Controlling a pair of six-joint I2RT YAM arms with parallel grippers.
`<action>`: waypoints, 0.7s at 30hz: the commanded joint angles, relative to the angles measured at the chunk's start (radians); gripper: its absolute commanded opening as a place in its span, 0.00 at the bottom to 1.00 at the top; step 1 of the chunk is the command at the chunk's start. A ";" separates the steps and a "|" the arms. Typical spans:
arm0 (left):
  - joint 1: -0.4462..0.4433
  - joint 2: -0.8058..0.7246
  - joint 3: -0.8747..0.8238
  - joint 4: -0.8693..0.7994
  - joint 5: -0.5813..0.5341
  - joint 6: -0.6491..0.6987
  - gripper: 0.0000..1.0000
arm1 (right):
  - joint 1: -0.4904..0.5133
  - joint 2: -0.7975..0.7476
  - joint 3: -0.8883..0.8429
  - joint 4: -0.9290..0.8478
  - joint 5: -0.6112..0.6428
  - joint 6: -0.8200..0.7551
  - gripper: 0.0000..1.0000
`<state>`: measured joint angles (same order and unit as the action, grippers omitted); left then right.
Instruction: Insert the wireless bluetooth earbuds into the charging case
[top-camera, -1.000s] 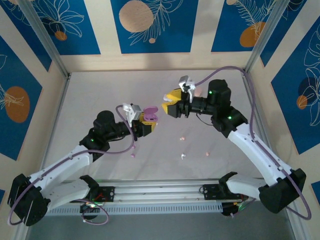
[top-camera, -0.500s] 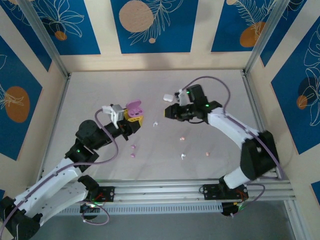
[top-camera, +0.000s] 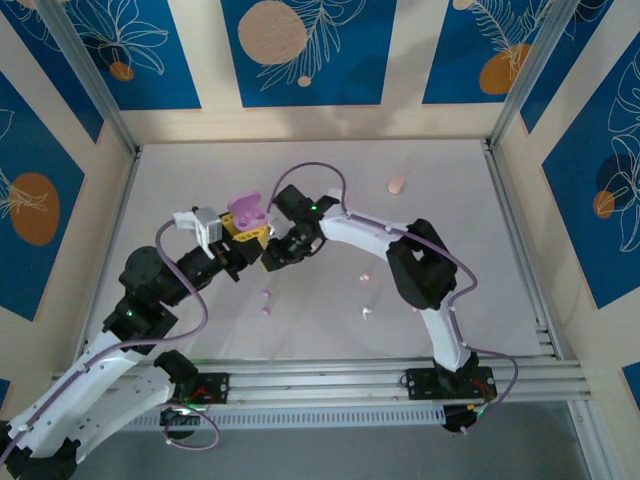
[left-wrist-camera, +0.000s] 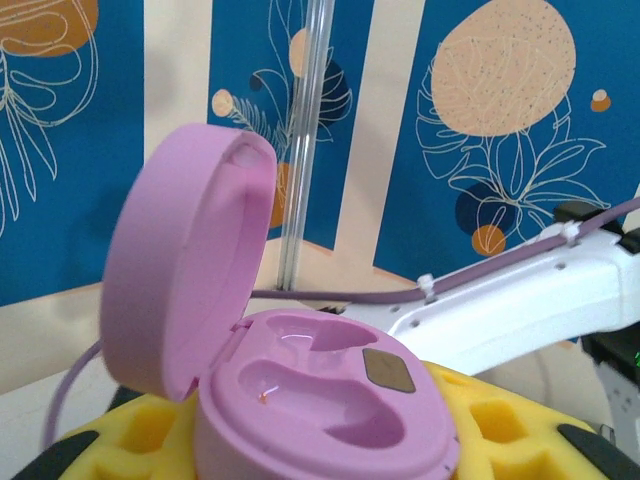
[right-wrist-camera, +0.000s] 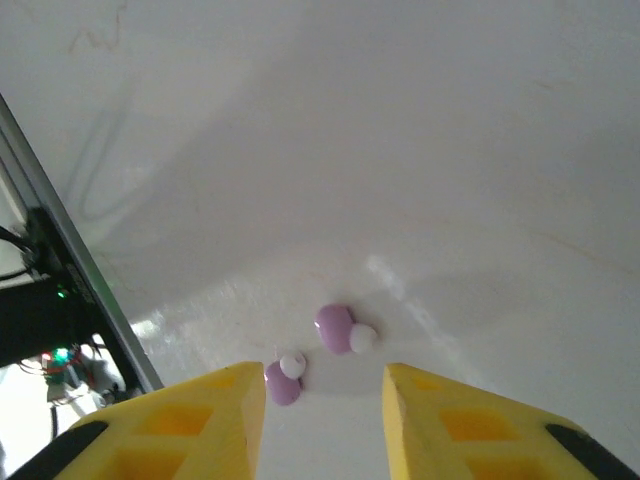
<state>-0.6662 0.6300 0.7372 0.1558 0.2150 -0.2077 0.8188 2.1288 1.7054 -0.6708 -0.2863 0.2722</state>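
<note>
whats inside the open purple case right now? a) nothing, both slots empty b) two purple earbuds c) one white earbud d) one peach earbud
A: in the left wrist view the purple case has its lid up and both slots are bare.

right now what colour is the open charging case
Lilac-pink; the case shows best in the left wrist view.

arms: 2, left arm (top-camera: 100, 360), right arm (top-camera: 355, 226)
cases: 3, purple case (left-wrist-camera: 320, 400), peach case (top-camera: 396, 185) and white case
purple buds (top-camera: 265, 295): 2
white bud (top-camera: 366, 313): 1
pink buds (top-camera: 364, 276): 2
buds on surface (top-camera: 460, 210): 5
</note>
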 joint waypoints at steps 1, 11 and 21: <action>-0.007 -0.021 0.042 -0.007 -0.007 -0.007 0.31 | 0.024 0.061 0.090 -0.148 0.047 -0.133 0.37; -0.008 -0.027 0.053 -0.003 -0.006 -0.010 0.31 | 0.104 0.147 0.205 -0.243 0.131 -0.255 0.38; -0.008 -0.023 0.036 0.003 -0.002 -0.010 0.31 | 0.139 0.218 0.301 -0.305 0.166 -0.302 0.39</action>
<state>-0.6662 0.6106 0.7509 0.1390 0.2150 -0.2081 0.9501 2.3157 1.9575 -0.9176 -0.1299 0.0071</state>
